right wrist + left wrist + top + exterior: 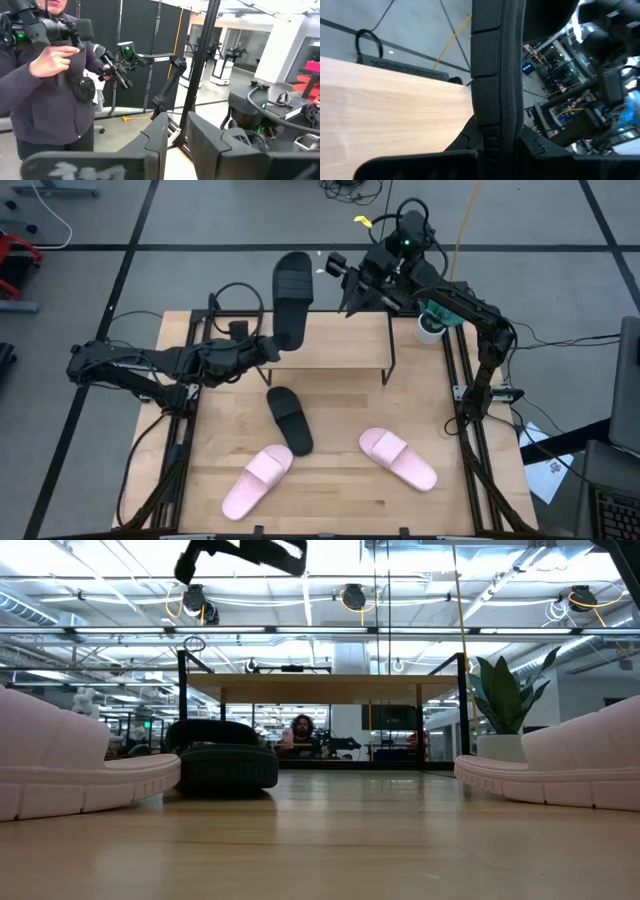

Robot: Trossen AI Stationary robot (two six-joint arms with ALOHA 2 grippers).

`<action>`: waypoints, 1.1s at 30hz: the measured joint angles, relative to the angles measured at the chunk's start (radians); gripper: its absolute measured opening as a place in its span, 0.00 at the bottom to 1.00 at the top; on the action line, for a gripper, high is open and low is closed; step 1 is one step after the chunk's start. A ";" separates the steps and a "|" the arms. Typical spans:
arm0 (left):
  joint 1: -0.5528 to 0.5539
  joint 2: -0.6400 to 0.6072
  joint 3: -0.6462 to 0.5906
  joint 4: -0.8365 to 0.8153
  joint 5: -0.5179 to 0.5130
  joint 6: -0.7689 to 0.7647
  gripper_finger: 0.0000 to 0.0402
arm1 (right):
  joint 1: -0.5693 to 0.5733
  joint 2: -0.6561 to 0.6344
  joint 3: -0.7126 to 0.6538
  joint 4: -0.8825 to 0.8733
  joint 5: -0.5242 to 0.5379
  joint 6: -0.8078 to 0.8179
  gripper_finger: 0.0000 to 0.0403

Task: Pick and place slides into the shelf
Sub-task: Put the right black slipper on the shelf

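Overhead, left end effector (272,346) pinches ribbed black slide (292,297) (matte).

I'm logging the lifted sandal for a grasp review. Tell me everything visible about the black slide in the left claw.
The black slide is matte, rubbery-looking, with a broad ribbed strap and textured sole panels. The left claw is shut on its near end, holding it raised over the shelf's left part, pointing away from the table. Nothing else touches it.

The high camera looks down on the table (340,480) at an angle. The low one looks level across it; both share the shelf (340,345).
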State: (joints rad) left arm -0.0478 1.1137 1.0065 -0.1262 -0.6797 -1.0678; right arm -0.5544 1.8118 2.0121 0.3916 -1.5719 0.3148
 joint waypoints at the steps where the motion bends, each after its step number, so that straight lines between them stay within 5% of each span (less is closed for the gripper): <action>1: 0.000 0.000 0.000 -0.005 0.000 -0.001 0.10 | 0.001 0.000 0.000 0.000 0.000 0.007 0.16; 21: 0.000 0.000 0.000 -0.004 -0.025 0.020 0.10 | 0.008 0.000 -0.094 0.001 0.001 0.168 0.16; 29: 0.000 0.000 0.000 -0.029 -0.032 0.018 0.10 | 0.075 -0.001 -0.091 0.347 0.001 0.247 0.16; 33: 0.000 0.000 0.000 -0.036 -0.024 0.016 0.10 | 0.091 0.000 -0.051 0.367 0.009 0.267 0.16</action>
State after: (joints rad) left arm -0.0483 1.1133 1.0065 -0.1617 -0.7040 -1.0517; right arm -0.4635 1.8117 1.9614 0.7588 -1.5631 0.5823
